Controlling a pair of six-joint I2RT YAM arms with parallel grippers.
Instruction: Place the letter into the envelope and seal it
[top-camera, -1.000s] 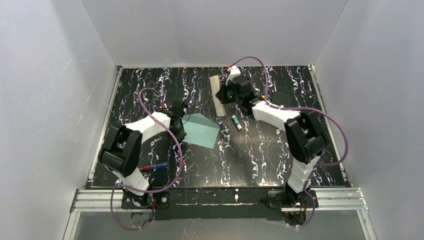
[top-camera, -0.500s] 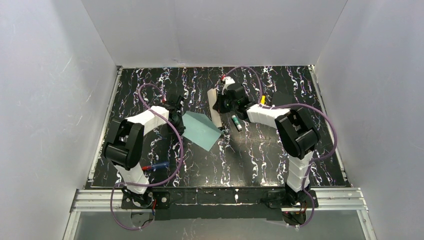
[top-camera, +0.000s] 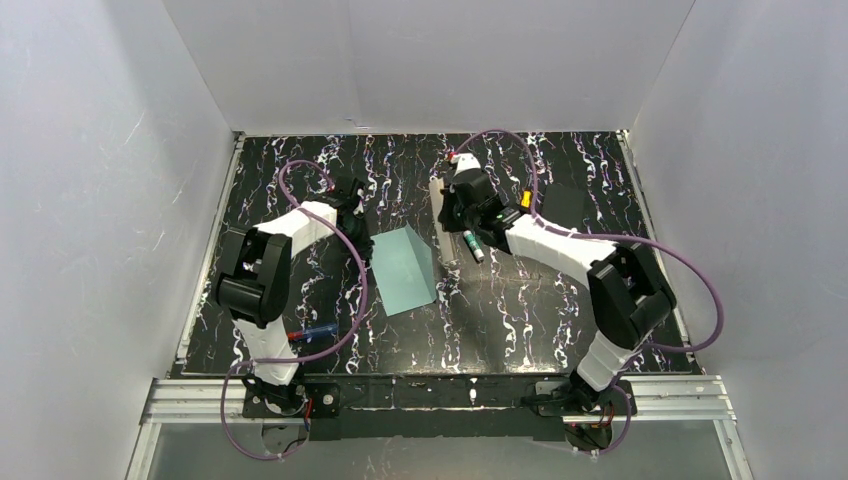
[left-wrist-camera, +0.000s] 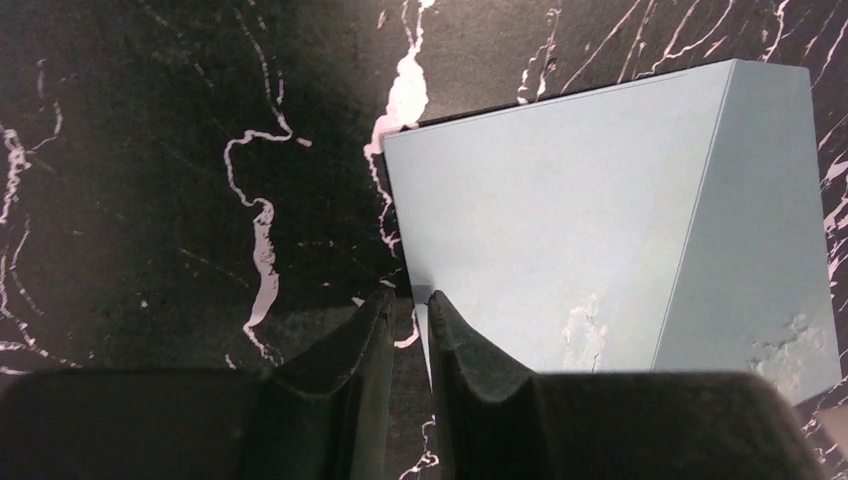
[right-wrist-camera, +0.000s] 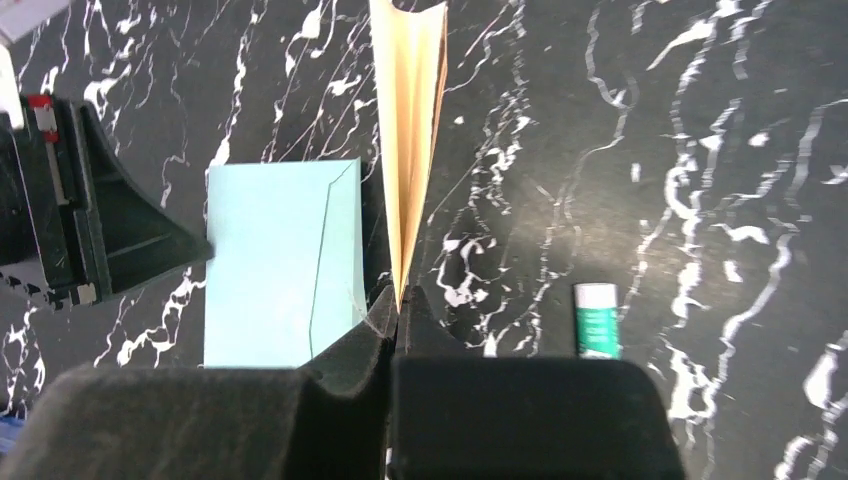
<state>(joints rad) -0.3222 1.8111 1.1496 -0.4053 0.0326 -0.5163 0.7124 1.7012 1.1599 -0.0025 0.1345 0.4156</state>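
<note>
The pale teal envelope (top-camera: 403, 272) lies on the marbled table with its flap (left-wrist-camera: 760, 220) folded open on the side away from my left arm. My left gripper (left-wrist-camera: 408, 298) stands at the envelope's (left-wrist-camera: 540, 230) edge. Its jaws are a narrow gap apart, the table shows between them, and the right finger lies over that edge. The right wrist view shows that finger's tip (right-wrist-camera: 195, 250) touching the envelope (right-wrist-camera: 270, 260). My right gripper (right-wrist-camera: 397, 295) is shut on the tan letter (right-wrist-camera: 410, 150), folded and held edge-up just beside the envelope. The letter (top-camera: 439, 220) shows as a thin pale strip from above.
A green-and-white glue stick (top-camera: 473, 246) lies just right of the letter, also the glue stick (right-wrist-camera: 597, 320). A black square block (top-camera: 566, 205) sits at the far right. A blue and red pen-like object (top-camera: 312, 331) lies near the left arm's base. White walls enclose the table.
The envelope has swung round so its long side now runs near to far. My left gripper moved toward the far side. My right gripper carried the letter nearer to the envelope.
</note>
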